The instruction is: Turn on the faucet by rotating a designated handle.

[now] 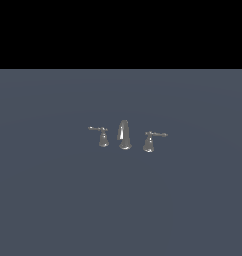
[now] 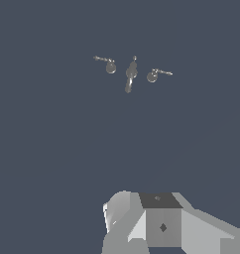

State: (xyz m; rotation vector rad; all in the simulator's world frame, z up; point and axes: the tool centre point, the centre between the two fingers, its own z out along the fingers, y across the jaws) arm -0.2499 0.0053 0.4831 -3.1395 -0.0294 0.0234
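Faucet (image 1: 124, 135) stands mid-table (image 1: 53, 200): handle (image 1: 101, 135) at the exterior view's left, spout, twin handle (image 1: 150, 141). We judge nothing begun; our pincer (image 2: 161, 225) hangs well apart, its jaws out of view, so we cannot tell.

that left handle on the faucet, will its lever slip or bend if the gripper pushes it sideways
The left handle looks like polished metal, so it is probably stiff and unlikely to bend. Its shiny surface suggests a pad could slide off. The lever is thin and sticks out from a bell-shaped base, so a sideways push near its tip would likely swing it around rather than tip it.
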